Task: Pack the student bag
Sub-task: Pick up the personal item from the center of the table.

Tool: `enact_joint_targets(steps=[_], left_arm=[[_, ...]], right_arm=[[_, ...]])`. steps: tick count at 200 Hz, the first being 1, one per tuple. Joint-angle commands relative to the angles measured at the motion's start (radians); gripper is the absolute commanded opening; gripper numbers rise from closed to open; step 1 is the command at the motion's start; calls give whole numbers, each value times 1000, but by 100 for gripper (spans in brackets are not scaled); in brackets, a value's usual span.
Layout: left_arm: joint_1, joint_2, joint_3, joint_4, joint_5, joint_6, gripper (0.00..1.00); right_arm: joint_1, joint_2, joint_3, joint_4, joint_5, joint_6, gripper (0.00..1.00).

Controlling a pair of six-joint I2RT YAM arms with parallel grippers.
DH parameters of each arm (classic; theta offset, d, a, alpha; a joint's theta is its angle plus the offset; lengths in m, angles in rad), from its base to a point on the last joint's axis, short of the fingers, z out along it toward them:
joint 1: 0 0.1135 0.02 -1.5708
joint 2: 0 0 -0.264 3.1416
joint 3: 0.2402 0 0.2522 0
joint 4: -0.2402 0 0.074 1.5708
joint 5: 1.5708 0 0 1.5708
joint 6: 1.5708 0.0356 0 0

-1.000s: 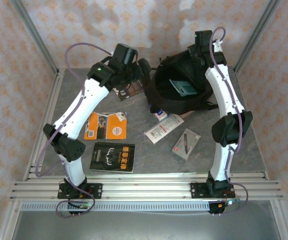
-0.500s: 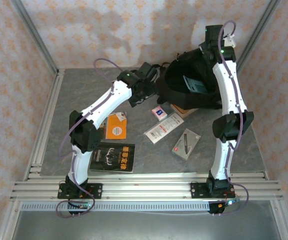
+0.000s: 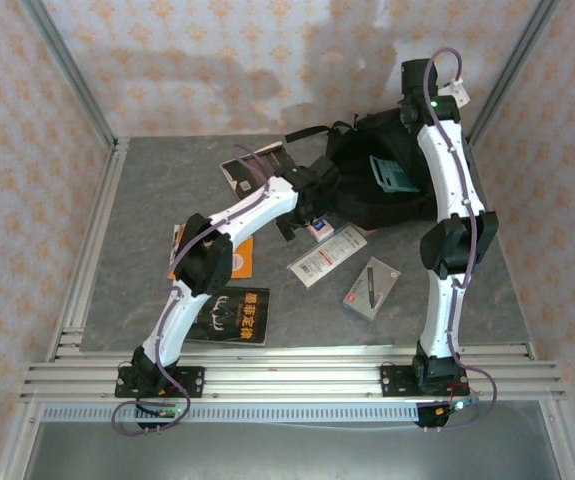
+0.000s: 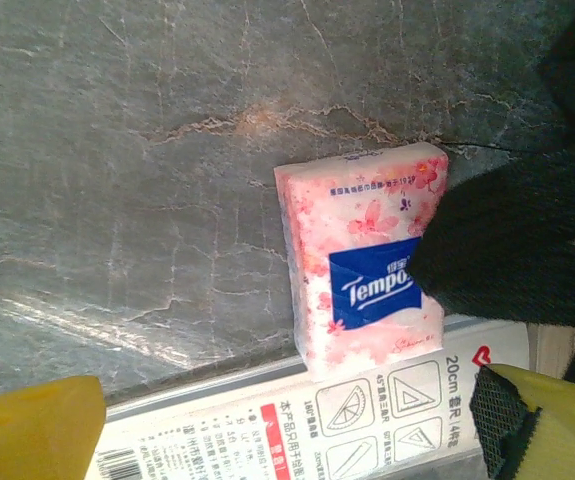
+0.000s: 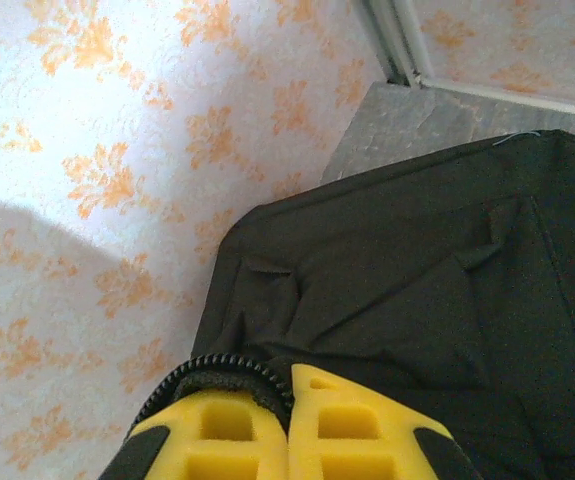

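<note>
Tissue pack [image 4: 355, 245], mid-table beside student bag [image 4: 512, 240]

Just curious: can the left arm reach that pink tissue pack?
Probably yes: the left gripper hangs open facing the tissue pack, nothing lying on it, though the student bag crowds one corner.

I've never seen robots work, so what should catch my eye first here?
The big black student bag at the table's far right, its edge pinched in the jaws of the right arm. Beside it, the open jaws of the left arm hang over a pink tissue pack; books lie scattered nearer.
</note>
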Motion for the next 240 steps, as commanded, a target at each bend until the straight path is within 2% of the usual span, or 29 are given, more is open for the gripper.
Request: enact_joint_targets(steps=[1, 92, 124, 144, 198, 240], left_arm=[[2, 1, 44, 2, -15, -33, 95], [10, 214, 210, -32, -32, -10, 93], [24, 260, 223, -45, -36, -13, 88], [31, 274, 211, -48, -39, -2, 78], [52, 169, 54, -11, -68, 51, 55], [91, 23, -62, -14, -90, 86, 51]], right_arm=[[-42, -6, -27, 16, 99, 71, 0], [-62, -24, -136, 88, 18, 157, 0], [-62, -42, -171, 94, 5, 162, 0], [-62, -57, -194, 102, -21, 153, 0], [-59, -109, -261, 157, -124, 100, 0], [-12, -111, -194, 130, -164, -37, 0]])
